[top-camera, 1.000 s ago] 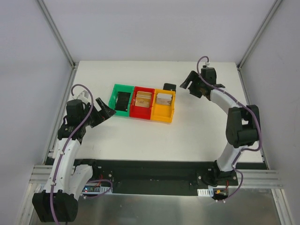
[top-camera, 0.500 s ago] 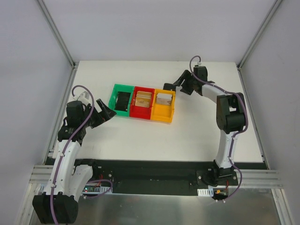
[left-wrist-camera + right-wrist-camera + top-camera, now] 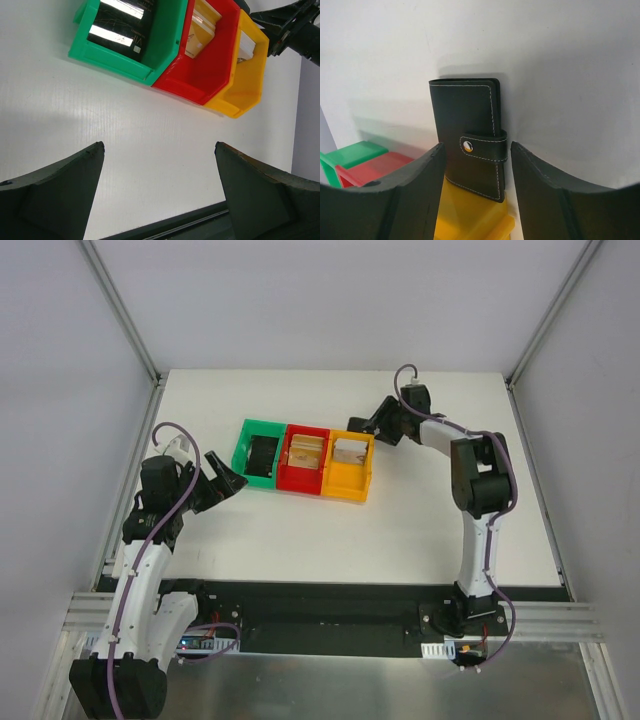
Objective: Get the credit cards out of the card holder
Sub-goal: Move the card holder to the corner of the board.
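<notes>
straddling the closed card holder (image 3: 465, 110), right gripper (image 3: 477, 146) stands half open, left gripper (image 3: 159, 146) gapes wide.

This is a robotics lab cell: my left arm (image 3: 137, 570) and right arm (image 3: 478, 540) stand bolted at a white table (image 3: 420, 530), boxed in by white panels (image 3: 330, 300) and aluminium rails (image 3: 120, 310).

Black stitched-leather card holder (image 3: 470, 130) nearly fills the gap between the right gripper (image 3: 476, 146) fingers. Yellow plastic bin (image 3: 465, 217) hems one end.
</notes>
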You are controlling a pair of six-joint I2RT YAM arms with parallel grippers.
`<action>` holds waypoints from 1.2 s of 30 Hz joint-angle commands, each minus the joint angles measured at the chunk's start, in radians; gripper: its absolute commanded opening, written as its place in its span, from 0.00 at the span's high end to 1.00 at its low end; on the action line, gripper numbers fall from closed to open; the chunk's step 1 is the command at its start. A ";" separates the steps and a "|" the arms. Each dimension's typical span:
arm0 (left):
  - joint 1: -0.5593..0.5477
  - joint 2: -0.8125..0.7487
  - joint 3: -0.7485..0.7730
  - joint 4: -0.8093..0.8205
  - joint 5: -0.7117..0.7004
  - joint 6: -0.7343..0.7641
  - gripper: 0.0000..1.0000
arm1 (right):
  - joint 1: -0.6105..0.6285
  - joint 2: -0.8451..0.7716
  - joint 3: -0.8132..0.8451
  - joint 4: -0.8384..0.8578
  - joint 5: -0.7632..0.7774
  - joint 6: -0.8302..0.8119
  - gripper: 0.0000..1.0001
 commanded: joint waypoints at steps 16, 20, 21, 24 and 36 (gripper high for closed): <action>-0.013 -0.036 0.020 -0.004 -0.050 0.029 0.08 | 0.028 0.014 0.014 -0.056 0.039 0.018 0.69; -0.013 -0.041 0.020 -0.005 -0.052 0.028 0.08 | 0.023 0.007 0.001 -0.056 0.040 0.018 0.86; -0.013 -0.041 0.019 -0.005 -0.050 0.026 0.08 | 0.020 0.005 -0.003 -0.056 0.039 0.021 0.90; -0.013 -0.043 0.019 -0.007 -0.050 0.025 0.08 | 0.007 0.000 -0.013 -0.056 0.037 0.028 1.00; -0.013 -0.041 0.017 -0.007 -0.058 0.023 0.08 | -0.113 -0.088 -0.095 -0.033 0.026 0.019 1.00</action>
